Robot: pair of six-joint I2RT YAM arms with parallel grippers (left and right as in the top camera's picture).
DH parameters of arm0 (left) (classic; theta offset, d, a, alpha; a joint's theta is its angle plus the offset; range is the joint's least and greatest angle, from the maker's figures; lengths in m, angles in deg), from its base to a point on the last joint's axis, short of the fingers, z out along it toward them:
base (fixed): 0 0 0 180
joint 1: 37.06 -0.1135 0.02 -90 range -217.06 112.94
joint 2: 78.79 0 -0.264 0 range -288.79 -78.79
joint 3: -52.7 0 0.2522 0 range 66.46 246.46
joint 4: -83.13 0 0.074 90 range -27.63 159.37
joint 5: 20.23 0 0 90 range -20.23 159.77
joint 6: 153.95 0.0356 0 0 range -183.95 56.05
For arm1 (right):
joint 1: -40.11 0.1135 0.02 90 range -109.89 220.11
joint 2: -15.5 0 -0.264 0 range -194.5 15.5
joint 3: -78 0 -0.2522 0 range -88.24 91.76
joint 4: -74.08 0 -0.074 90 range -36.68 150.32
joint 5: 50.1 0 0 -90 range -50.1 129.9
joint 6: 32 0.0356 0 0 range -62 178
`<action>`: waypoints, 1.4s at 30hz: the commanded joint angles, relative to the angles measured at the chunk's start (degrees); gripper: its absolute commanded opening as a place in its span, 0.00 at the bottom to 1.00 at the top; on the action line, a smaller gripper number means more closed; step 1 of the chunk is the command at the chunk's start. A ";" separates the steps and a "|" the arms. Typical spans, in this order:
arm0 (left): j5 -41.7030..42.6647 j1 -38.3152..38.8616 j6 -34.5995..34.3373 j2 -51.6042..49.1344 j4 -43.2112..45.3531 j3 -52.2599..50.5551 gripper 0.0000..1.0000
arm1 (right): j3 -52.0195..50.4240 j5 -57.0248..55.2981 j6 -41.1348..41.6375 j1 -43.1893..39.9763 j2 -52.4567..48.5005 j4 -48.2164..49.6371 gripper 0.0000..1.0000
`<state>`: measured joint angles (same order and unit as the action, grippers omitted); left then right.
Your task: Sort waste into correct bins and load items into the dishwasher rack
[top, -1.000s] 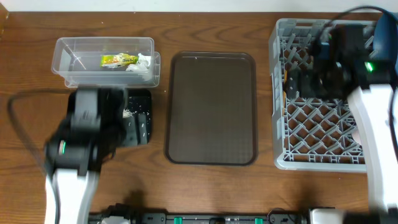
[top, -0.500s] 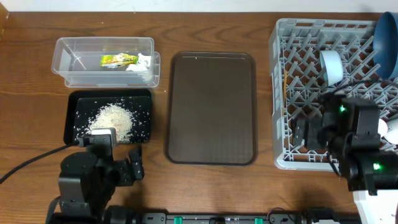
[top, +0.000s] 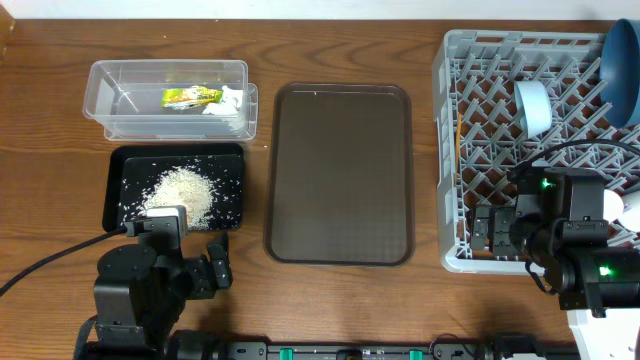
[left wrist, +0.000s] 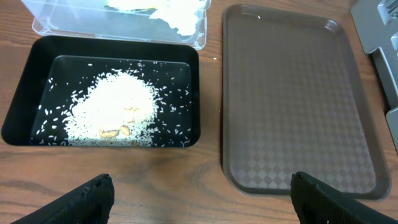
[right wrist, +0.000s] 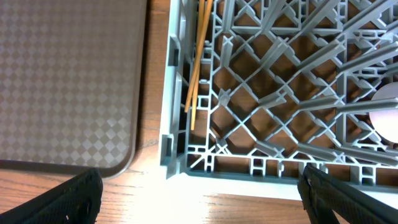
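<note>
At table [top: 40, 150] front, L gripper [left wrist: 202, 199] by black tray [left wrist: 28, 87]; R gripper [right wrist: 202, 199] at rack [right wrist: 176, 93] corner (both jaws wide).

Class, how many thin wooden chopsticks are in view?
2. Both chopsticks lie side by side in the grey plastic dishwasher rack, along its wall facing the brown rectangular tray; others may be hidden.

The clear tub [top: 110, 100] at rear left holds the yellow-green wrapper [top: 190, 96] and crumpled white tissue [top: 228, 102]. Just in front, the black tray [top: 110, 195] carries heaped rice [top: 185, 190]. In the grey rack [top: 447, 200] on the right, chopsticks [right wrist: 198, 62] lie along the left wall. A light-blue bowl [top: 533, 105] is tipped on its side, and a dark-blue dish [top: 622, 70] stands at the far right.
</note>
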<state>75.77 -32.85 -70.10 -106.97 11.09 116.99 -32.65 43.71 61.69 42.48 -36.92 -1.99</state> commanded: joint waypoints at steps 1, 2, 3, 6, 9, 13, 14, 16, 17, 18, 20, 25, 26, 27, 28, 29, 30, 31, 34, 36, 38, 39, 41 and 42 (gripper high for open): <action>-0.50 -0.11 -0.31 0.22 0.13 -0.33 0.93 | -0.39 -0.57 0.52 -0.15 0.20 -0.13 0.99; -0.50 -0.11 -0.31 0.22 0.11 -0.33 0.93 | -0.39 -0.57 0.55 -0.15 0.20 -0.13 0.99; -0.50 -0.11 -0.31 0.22 0.13 -0.33 0.93 | -0.55 -0.57 0.55 -0.04 0.33 -0.11 0.99; -0.50 -0.11 -0.31 0.22 0.13 -0.33 0.93 | -0.90 -0.90 0.48 -0.04 1.40 -0.63 0.99; -0.50 -0.11 -0.31 0.22 0.13 -0.33 0.93 | -1.25 -3.04 0.46 -0.07 3.41 -0.57 0.99; -0.50 -0.11 -0.31 0.22 0.13 -0.33 0.93 | -2.80 -3.82 0.31 -0.04 8.37 0.50 0.99; -0.50 -0.11 -0.31 0.22 0.13 -0.33 0.93 | -3.61 -3.80 0.31 -0.04 9.92 1.27 0.99; -0.50 -0.11 -0.31 0.22 0.13 -0.33 0.93 | -5.88 -3.80 0.31 -0.04 12.90 3.52 0.99; -0.50 -0.11 -0.31 0.22 0.13 -0.33 0.93 | -7.39 -3.80 0.31 -0.04 14.53 5.07 0.99; -0.50 -0.11 -0.31 0.22 0.13 -0.33 0.93 | -9.05 -3.80 0.31 -0.04 16.22 6.97 0.99; -0.50 -0.11 -0.31 0.22 0.13 -0.33 0.93 | -12.48 -3.78 0.31 -0.04 19.34 10.78 0.99; -0.50 -0.11 -0.31 0.22 0.11 -0.33 0.93 | -22.49 -3.72 0.33 0.85 27.98 22.05 0.99; -0.50 -0.11 -0.31 0.22 0.13 -0.33 0.93 | -24.57 -3.72 0.33 1.14 29.77 24.41 0.99; -0.50 -0.11 -0.31 0.22 0.13 -0.33 0.93 | -26.29 -3.67 0.33 1.38 31.32 26.40 0.99; -0.50 -0.11 -0.31 0.22 0.13 -0.33 0.93 | -28.30 -3.56 0.33 1.55 33.14 28.59 0.99; -0.50 -0.11 -0.31 0.22 0.11 -0.33 0.93 | -30.14 -3.56 0.35 1.75 34.88 30.67 0.99; -0.50 -0.11 -0.31 0.22 0.11 -0.33 0.93 | -31.89 -3.56 0.33 1.97 36.70 32.54 0.99; -0.50 -0.11 -0.31 0.22 0.13 -0.33 0.93 | -33.48 -3.54 0.33 2.12 38.51 34.18 0.99; -0.50 -0.11 -0.31 0.22 0.13 -0.33 0.93 | -37.55 -3.34 0.35 2.10 43.30 38.25 0.99; -0.50 -0.11 -0.31 0.22 0.13 -0.33 0.93 | -39.85 -3.34 0.35 2.10 45.92 40.70 0.99; -0.50 -0.11 -0.31 0.22 0.13 -0.33 0.93 | -41.97 -3.34 0.33 2.10 48.17 43.19 0.99; -0.50 -0.11 -0.31 0.22 0.13 -0.33 0.93 | -42.97 -3.37 0.33 2.10 49.13 44.61 0.99; -0.50 -0.11 -0.31 0.22 0.13 -0.33 0.93 | -44.72 -3.39 0.33 2.10 50.71 47.21 0.99; -0.50 -0.11 -0.31 0.22 0.11 -0.33 0.93 | -45.64 -3.41 0.31 2.10 51.45 48.59 0.99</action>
<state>75.77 -32.85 -70.10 -106.97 11.11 116.72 -76.03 40.32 61.69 43.95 12.37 44.55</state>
